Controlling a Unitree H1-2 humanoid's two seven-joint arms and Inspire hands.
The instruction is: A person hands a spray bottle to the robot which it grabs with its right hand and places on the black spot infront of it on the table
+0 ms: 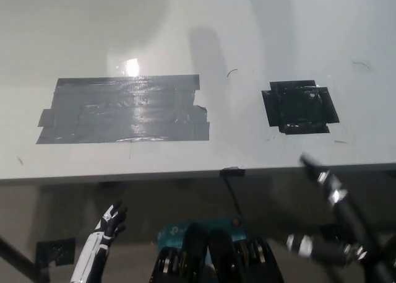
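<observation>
No spray bottle is in view. The black spot [301,107], a square patch of black tape, lies on the white table [247,41] at the right. Below the table's front edge, at the lower right, my black right hand [342,204] appears blurred. Its fingers are spread and hold nothing; one fingertip reaches up to the table edge just below the spot. My white left hand [106,226] rests at the lower left below the table edge, with its dark fingers apart and empty.
A large patch of grey tape [124,109] covers the left-middle of the table. A small black clip [232,171] sits on the front edge, with a cable hanging from it. Below the table is dark floor.
</observation>
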